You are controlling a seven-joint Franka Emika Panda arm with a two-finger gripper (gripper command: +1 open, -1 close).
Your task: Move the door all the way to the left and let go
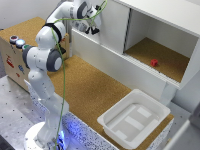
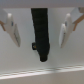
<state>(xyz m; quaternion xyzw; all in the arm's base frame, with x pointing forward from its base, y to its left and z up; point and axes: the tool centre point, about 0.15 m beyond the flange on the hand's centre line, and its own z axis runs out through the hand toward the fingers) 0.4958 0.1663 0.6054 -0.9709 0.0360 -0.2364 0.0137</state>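
Observation:
The door [image 1: 113, 24] is a flat white panel standing over the cabinet's half toward the exterior view's left; the half toward the right is uncovered. My gripper [image 1: 93, 27] hovers at the door's left edge. In the wrist view the gripper [image 2: 40, 37] is open. Its pale fingers [image 2: 12, 31] stand well apart on either side of a black vertical handle [image 2: 41, 35] without touching it. Behind the handle lies the door's white face [image 2: 24, 62].
The white cabinet [image 1: 150, 75] has a cork floor with a small red object [image 1: 154, 62] inside. A white plastic tray [image 1: 134, 118] sits on the cork tabletop [image 1: 85, 85] near the front. A wooden box with buttons [image 1: 15, 50] stands at the exterior view's left.

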